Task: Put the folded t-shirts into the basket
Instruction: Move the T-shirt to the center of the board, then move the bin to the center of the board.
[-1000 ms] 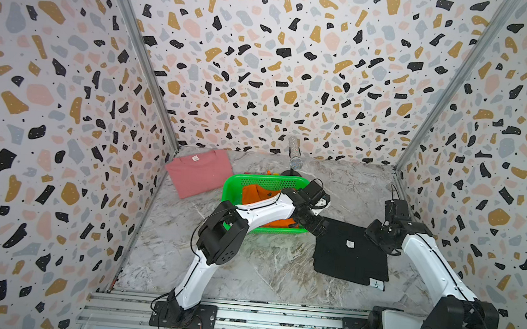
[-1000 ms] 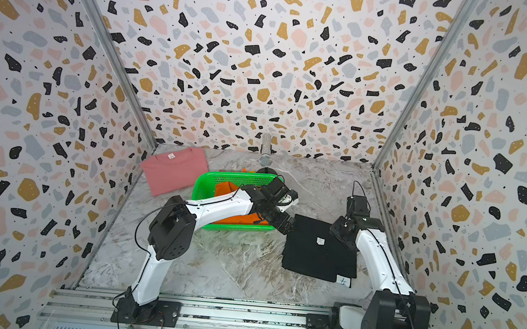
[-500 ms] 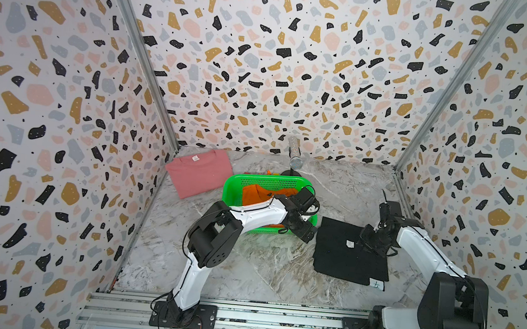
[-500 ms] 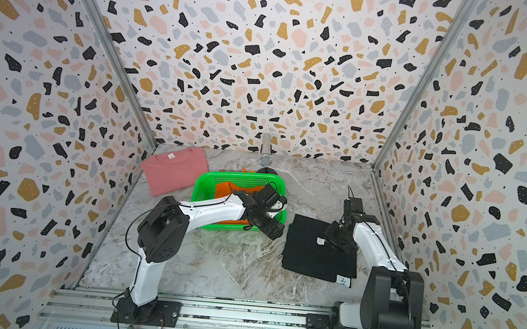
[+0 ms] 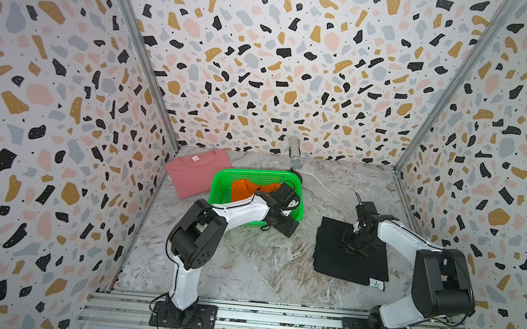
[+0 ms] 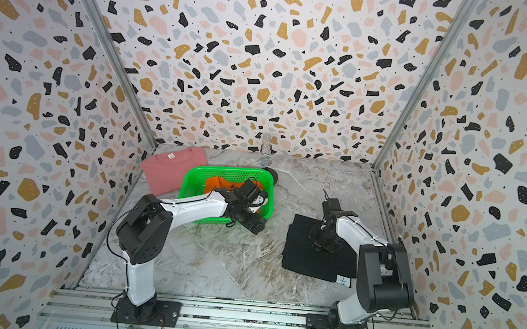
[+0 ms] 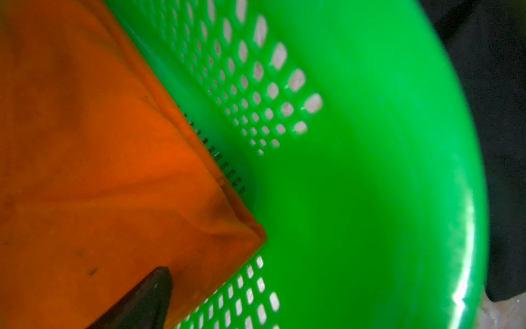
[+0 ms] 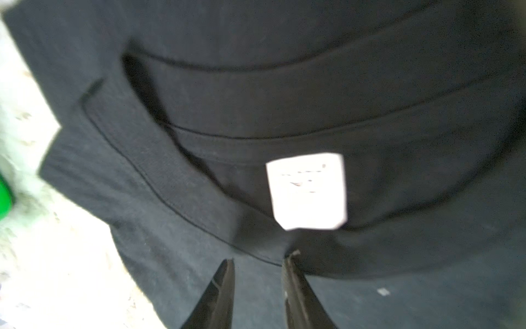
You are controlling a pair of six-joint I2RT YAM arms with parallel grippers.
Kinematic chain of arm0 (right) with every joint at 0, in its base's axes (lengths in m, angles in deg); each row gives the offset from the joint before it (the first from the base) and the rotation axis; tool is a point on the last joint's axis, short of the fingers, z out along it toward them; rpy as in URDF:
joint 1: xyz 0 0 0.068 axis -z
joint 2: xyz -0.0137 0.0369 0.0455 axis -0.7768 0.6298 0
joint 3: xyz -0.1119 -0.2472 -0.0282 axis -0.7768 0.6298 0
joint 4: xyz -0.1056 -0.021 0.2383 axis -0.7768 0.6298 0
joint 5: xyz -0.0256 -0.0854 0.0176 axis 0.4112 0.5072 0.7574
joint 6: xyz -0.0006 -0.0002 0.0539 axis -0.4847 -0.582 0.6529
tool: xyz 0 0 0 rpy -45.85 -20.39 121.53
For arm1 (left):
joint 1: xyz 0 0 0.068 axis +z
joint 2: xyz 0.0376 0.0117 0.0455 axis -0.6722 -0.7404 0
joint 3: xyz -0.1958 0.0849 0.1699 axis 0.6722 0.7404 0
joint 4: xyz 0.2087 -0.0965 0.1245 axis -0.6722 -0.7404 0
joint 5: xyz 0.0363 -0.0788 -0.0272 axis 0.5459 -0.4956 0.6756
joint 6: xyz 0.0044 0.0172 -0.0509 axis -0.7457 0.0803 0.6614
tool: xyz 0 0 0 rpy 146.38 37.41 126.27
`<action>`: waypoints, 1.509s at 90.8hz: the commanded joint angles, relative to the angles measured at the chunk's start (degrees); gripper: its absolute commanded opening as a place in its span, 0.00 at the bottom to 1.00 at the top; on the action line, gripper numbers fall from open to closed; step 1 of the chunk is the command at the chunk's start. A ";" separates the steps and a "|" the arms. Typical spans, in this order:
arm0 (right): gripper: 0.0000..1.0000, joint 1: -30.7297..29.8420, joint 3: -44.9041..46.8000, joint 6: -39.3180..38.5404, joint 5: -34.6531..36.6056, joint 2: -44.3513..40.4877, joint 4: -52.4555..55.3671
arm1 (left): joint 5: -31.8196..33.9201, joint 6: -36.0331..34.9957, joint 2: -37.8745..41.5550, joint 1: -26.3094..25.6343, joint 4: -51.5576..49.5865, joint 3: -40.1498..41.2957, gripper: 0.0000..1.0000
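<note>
My fingertips (image 8: 220, 293) are black, like the black shirt (image 8: 370, 85) with its white label (image 8: 307, 190). I see a bright green mesh basket (image 5: 220, 187), an orange shirt (image 5: 243, 189), a dusty pink shirt (image 5: 195, 173), a grey-veined marble floor (image 5: 262, 264), terrazzo-speckled walls (image 5: 266, 56).

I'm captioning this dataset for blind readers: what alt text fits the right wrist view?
The right gripper, fingers narrowly apart, is poised at the collar of a folded black t-shirt near its white neck label. Pale marble table and a sliver of the green basket show beside it.
</note>
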State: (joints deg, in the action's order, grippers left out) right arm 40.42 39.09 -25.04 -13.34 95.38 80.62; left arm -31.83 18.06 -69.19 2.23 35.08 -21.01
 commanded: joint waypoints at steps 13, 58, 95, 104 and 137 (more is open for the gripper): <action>0.33 -6.05 -0.54 1.73 -1.70 5.40 -3.47 | -1.16 -0.48 8.63 1.43 0.40 2.42 0.96; 0.34 -11.82 -2.06 6.31 -7.31 0.55 -10.38 | -8.96 1.57 10.86 0.39 -5.35 -9.44 1.00; 0.44 3.90 -7.17 -3.66 4.55 -14.26 4.64 | -9.65 2.79 -0.13 -6.38 0.12 -16.28 0.98; 0.45 7.69 -8.29 -6.42 5.85 -13.14 6.34 | -9.07 2.61 -3.11 -7.17 0.97 -17.27 0.98; 0.49 11.89 -7.97 -9.04 5.84 -11.39 6.81 | -5.82 0.71 -5.80 -7.29 2.21 -15.67 0.99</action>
State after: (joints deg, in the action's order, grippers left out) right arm 52.16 32.01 -32.69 -8.01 84.71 85.52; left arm -39.13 19.77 -74.80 -5.16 36.06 -36.64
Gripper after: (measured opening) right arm 0.489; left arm 0.986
